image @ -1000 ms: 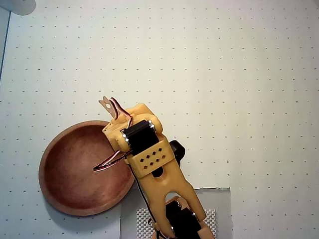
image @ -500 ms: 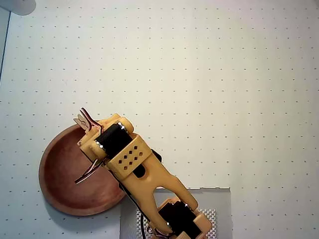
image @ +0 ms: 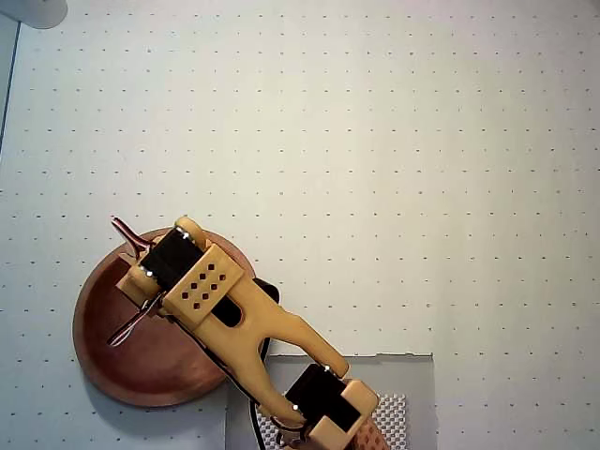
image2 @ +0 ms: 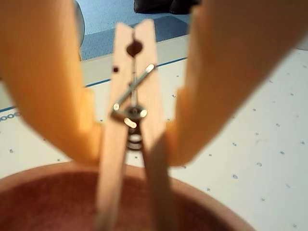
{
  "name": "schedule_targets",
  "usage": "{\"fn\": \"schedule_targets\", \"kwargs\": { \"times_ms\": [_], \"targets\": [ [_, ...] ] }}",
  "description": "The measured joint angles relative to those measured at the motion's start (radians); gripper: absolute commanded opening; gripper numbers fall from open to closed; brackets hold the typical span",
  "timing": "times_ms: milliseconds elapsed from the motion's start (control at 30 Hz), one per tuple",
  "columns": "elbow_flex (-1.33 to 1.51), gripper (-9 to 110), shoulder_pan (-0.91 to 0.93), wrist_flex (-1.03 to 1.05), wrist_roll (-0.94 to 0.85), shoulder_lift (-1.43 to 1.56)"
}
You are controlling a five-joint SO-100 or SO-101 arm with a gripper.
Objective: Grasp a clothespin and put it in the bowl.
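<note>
Lower left, overhead view: arm [image: 246,330] reaches from bottom edge up-left; its head sits over the bowl [image: 112,361].
Gripper [image2: 137,149]: clenched on the clothespin [image2: 131,120], fingers [image2: 53,91] pressing both sides near the spring; seen in wrist view.
Clothespin: upright betw. the fingers, legs pointing down over bowl interior; all but its tip hidden under arm in overhead view.
Bowl: lower left of overhead frame, well inside left edge; right part covered by arm. Far rim [image2: 29,175] curves across bottom of wrist view.
Table [image: 422,141]: dotted white mat, bare to top and right; wide room there.
Edges: grey base plate [image: 412,375] at bottom edge, just right of bowl. Pale round obj. [image: 33,11] cut off at upper left corner.
</note>
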Motion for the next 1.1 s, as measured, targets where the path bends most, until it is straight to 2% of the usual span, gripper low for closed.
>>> {"fn": "schedule_targets", "kwargs": {
  "times_ms": [1100],
  "targets": [
    [0.051,-3,-0.08,0.0,0.0,-0.287]
  ]
}}
